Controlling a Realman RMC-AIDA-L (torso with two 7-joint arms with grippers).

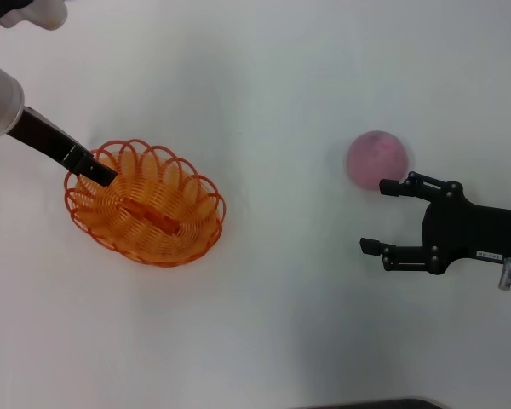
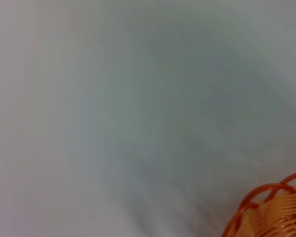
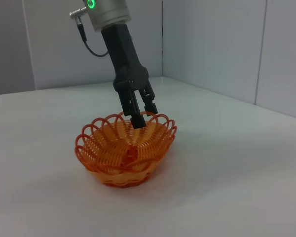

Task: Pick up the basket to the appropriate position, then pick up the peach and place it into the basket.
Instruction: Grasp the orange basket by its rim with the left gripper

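Note:
The orange wire basket [image 1: 153, 213] sits on the white table at the left of the head view. My left gripper [image 1: 100, 173] reaches down onto its far-left rim, one finger inside and one outside, still open. The right wrist view shows the basket [image 3: 119, 157] resting on the table with the left gripper [image 3: 143, 117] on its rim. A piece of the rim [image 2: 266, 205] shows in the left wrist view. The pink peach [image 1: 377, 158] lies at the right. My right gripper [image 1: 375, 216] is open and empty, just in front of the peach and not touching it.
The white table [image 1: 272, 324] extends around both things. Grey wall panels [image 3: 217, 44] stand behind the table in the right wrist view. A dark edge [image 1: 383, 404] shows at the table's near side.

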